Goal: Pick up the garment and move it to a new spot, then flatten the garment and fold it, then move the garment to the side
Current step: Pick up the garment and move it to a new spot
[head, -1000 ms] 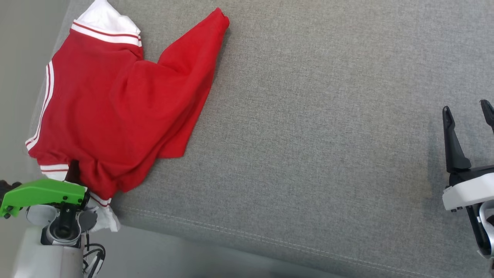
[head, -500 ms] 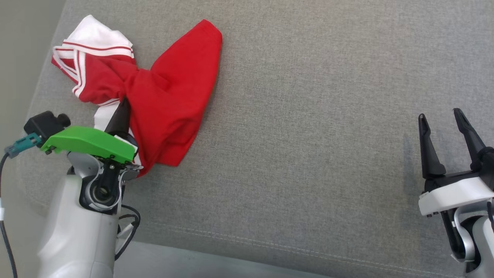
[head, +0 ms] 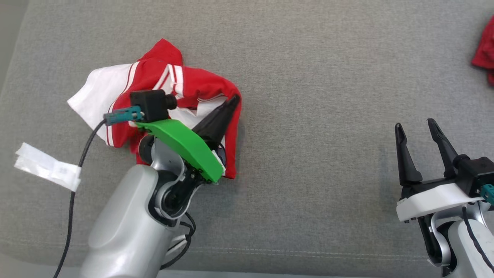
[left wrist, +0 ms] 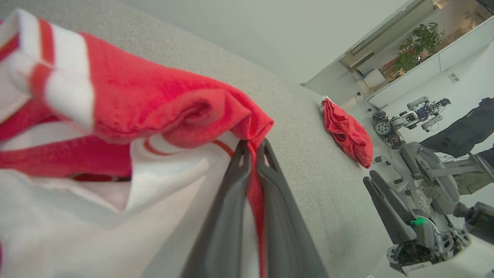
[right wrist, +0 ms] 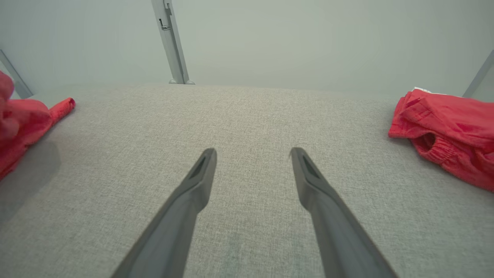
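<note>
Garment (head: 185,83), red with white bands, is seen bunched on the left part of the grey padded surface (head: 328,77). A fold of its red cloth is pinched between the fingers of the left gripper (left wrist: 253,143), which are clamped together on it. The right gripper (head: 416,127) is held spread wide at the near right, grasping nothing. Another red cloth (head: 484,58) is seen at the far right edge.
</note>
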`<state>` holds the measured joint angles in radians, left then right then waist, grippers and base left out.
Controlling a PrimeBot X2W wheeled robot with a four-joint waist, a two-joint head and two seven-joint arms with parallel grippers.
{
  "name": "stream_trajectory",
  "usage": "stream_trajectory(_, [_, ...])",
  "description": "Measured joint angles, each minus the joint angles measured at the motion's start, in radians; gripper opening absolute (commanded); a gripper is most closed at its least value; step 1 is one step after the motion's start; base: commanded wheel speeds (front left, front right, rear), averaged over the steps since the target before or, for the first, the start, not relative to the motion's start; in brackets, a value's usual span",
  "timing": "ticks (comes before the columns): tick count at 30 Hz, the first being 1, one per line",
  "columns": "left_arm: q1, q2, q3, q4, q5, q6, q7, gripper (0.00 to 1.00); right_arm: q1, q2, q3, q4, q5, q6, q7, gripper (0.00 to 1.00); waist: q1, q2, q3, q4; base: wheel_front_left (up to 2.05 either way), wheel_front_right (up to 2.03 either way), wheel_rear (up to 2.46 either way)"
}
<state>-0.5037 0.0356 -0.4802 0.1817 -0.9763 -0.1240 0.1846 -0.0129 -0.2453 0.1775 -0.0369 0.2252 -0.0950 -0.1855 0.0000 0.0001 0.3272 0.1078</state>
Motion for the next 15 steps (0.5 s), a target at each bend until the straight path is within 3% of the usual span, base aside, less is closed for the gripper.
stream_trajectory(15, [-0.006,0.007,-0.278,-0.031,0.009,0.016,0.095,0.0,0.004,0.072,-0.032,0.013,0.022,-0.012,-0.036,1.0,0.0,0.0,0.01,-0.192,0.0,0.0,0.0])
